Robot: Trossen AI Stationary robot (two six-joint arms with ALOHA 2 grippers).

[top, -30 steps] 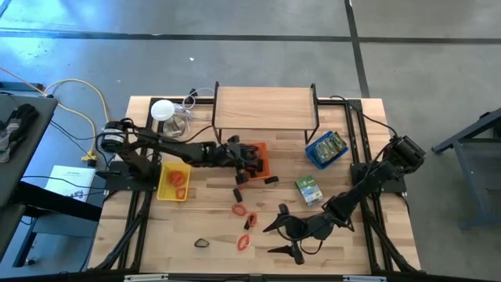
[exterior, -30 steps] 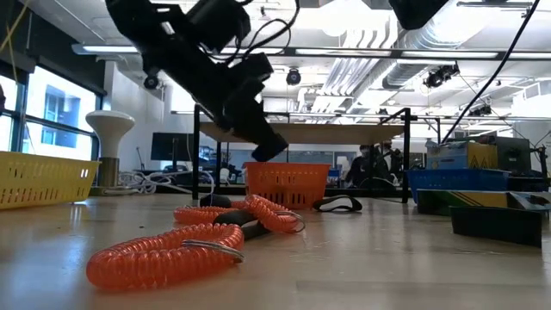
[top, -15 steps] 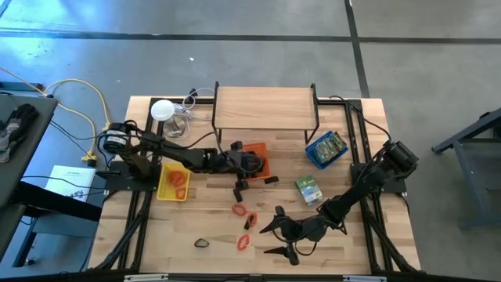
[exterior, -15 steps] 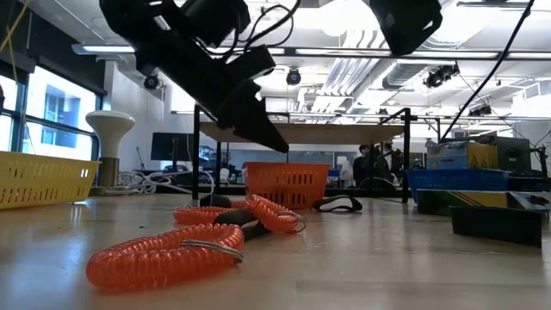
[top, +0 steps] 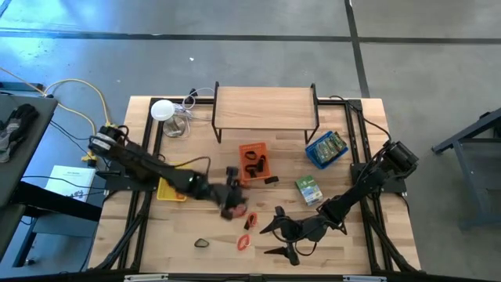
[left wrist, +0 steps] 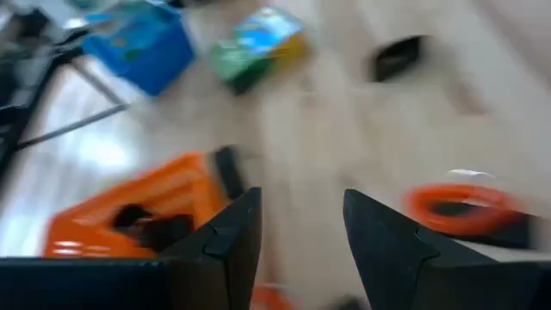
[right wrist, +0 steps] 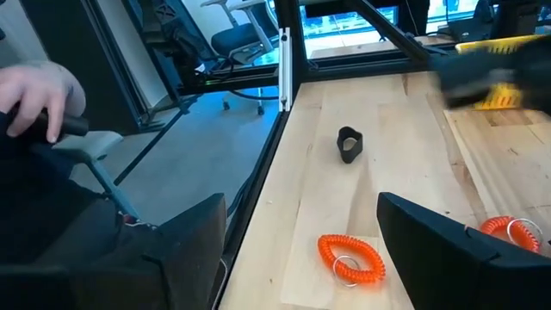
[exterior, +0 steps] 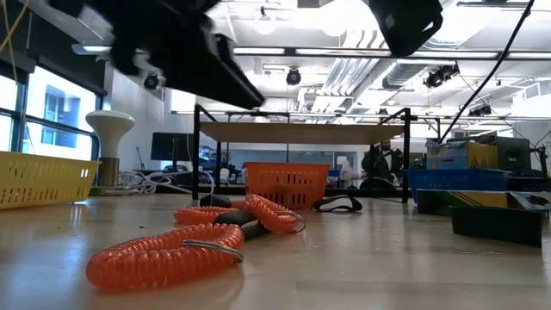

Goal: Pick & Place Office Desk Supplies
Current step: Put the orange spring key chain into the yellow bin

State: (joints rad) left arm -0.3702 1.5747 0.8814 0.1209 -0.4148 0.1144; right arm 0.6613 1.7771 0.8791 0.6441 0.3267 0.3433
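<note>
High view, left pincer (top: 232,205) over orange coil (top: 239,210)

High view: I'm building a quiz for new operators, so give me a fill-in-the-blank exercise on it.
The black clips lie in the ___ tray.
The green packets fill the ___ tray.
The hand hovering by the red-orange coils is the robot's ___ one.
The right hand has its fingers ___.
Missing words: orange; blue; left; open.
</note>
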